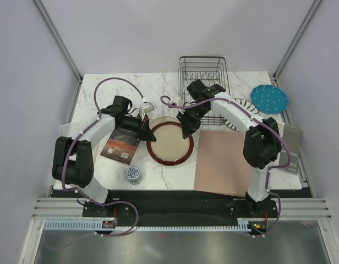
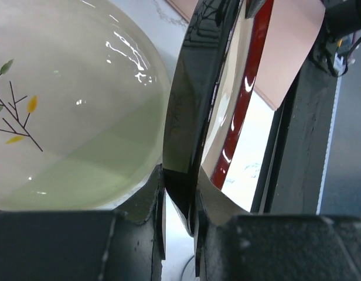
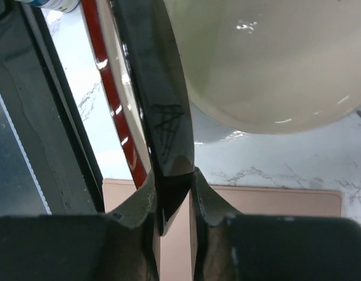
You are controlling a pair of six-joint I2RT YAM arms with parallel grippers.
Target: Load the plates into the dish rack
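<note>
"Gripping anything, were they?"

"Both. Left jaws pinched the red-rimmed plate [image 1: 169,146] at its left rim, right jaws at its right, over the tabletop [image 1: 158,82] near the dish rack [image 1: 202,69]."

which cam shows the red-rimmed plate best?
Top external: the red-rimmed plate shows nearly whole from above, so its place on the table is clear. The left wrist and right wrist views each show only a close, edge-on slice of its rim.

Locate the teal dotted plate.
In the top view, the teal plate lies at the far right, just right of the dish rack and beyond the striped plate.
</note>
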